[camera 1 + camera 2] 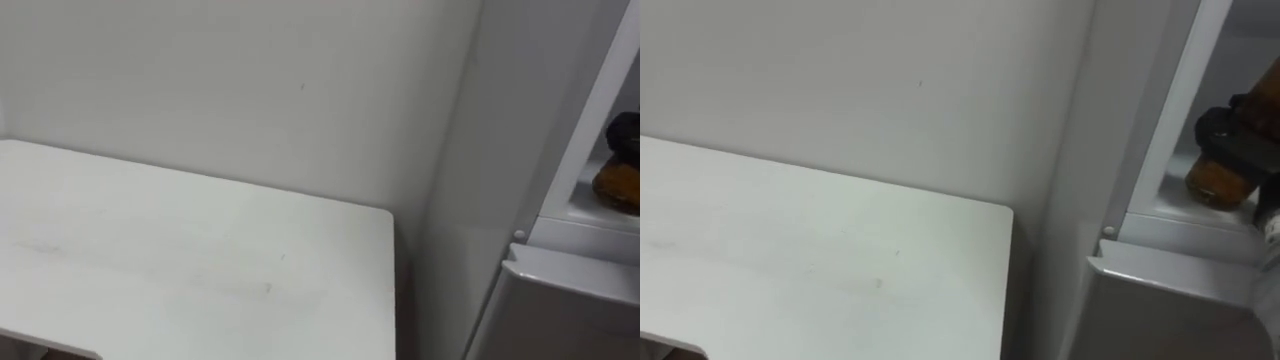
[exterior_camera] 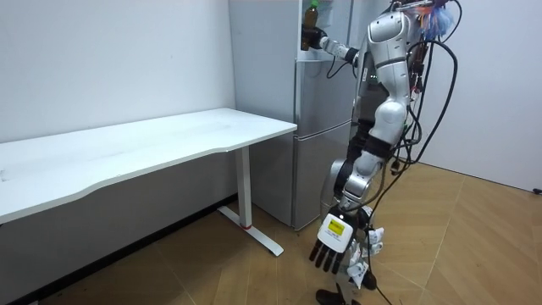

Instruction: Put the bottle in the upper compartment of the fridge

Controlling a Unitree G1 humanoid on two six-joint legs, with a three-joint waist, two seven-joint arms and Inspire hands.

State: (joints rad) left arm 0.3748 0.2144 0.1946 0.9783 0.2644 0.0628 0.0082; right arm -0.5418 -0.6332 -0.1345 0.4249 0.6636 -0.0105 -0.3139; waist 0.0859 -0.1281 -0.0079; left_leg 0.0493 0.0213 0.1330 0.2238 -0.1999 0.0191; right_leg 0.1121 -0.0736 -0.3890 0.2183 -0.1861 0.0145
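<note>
In upper fridge, right hand curled round bottle.

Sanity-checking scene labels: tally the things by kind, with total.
table: 1
fridge: 1
bottle, brown, held by the right hand inside the fridge's upper compartment: 1
Total: 3
Not counted: the left hand, which hangs open at the robot's side.
</note>
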